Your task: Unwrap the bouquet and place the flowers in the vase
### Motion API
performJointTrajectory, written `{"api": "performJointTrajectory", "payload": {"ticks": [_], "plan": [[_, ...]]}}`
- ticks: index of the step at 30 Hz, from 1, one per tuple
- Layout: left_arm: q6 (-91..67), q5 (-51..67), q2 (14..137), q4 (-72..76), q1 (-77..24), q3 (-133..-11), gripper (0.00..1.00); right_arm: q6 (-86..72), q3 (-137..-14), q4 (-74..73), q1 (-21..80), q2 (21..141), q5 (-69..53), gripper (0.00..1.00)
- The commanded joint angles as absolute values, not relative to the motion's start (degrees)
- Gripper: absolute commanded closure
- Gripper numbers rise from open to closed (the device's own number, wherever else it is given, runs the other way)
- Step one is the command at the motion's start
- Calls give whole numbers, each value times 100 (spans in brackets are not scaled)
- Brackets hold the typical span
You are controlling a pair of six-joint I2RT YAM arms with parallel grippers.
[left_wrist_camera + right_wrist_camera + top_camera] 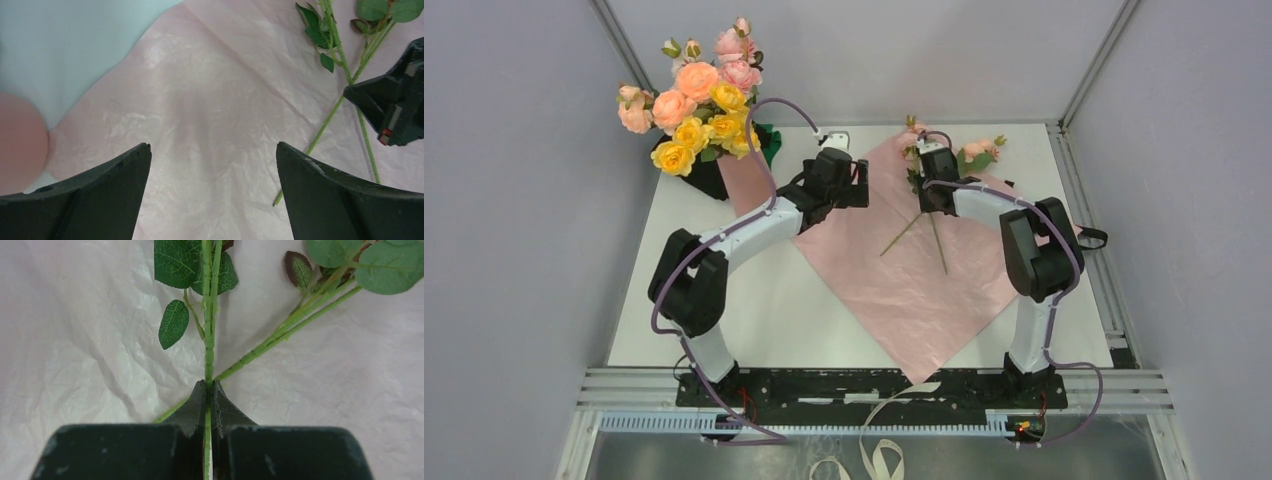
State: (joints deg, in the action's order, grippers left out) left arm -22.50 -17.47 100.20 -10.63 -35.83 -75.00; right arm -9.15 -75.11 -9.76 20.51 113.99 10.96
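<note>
**Right jaws closed along a stem; vase away to their left**

The right jaws are shut on a leafy green stem (208,340). It passes lengthwise between the two tips, so its long axis runs in line with the fingers. The leaves and head lie straight ahead of the jaws, and the cut end runs back beneath the wrist.

A second stem (280,335) crosses under the first just at the tips and slants off ahead and to the right. It looks free of the grip, though the two touch or nearly touch where they cross. Both lie flat on the opened pink wrapping paper (200,100), which is spread over the bench (724,300).

The left jaws stand wide apart and hold nothing, hovering above bare paper. From their wrist view the right jaws sit ahead and to the right. A blurred salmon-pink round shape, probably the vase (20,142), sits low on the left against the paper's edge.

A bunch of peach and yellow flowers (694,105) stands upright beyond the left arm. Its base is hidden, so whether it stands in the vase cannot be told.

You should judge the vase nearer to the left arm, with the held stem well apart from it. The carry therefore probably runs leftward across the paper. Because the stem lies along the fingers, it will probably need tipping cut end down before it goes in. Watch that the second stem does not drag along.
</note>
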Motion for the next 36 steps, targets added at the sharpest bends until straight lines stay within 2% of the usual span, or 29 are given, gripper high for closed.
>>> {"api": "performJointTrajectory", "payload": {"ticks": [1,9,14,17,20,29,36], "plan": [[-2391,-1680,10115,-923,-3615,-7687,0,-846,-7328,-969,2041,10613,1046,100],[-2527,-1354,10197,-837,-3627,-7838,0,-742,-7031,-958,2129,9635,846,100],[-2914,-217,10045,-297,-3591,-7945,0,-561,-6933,-966,2296,9098,643,100],[-3491,669,9905,504,-3549,-7808,1,-497,-6901,-943,2426,8756,569,100],[-4019,1010,9741,1586,-3553,-7409,2,-485,-6821,-876,2511,8373,417,100],[-5763,1011,9741,4762,-3559,-6231,4,-502,-6663,-872,2676,7723,192,100],[-6413,1067,10304,5854,-3566,-6499,6,-532,-6470,-916,2729,7517,189,100]]}}
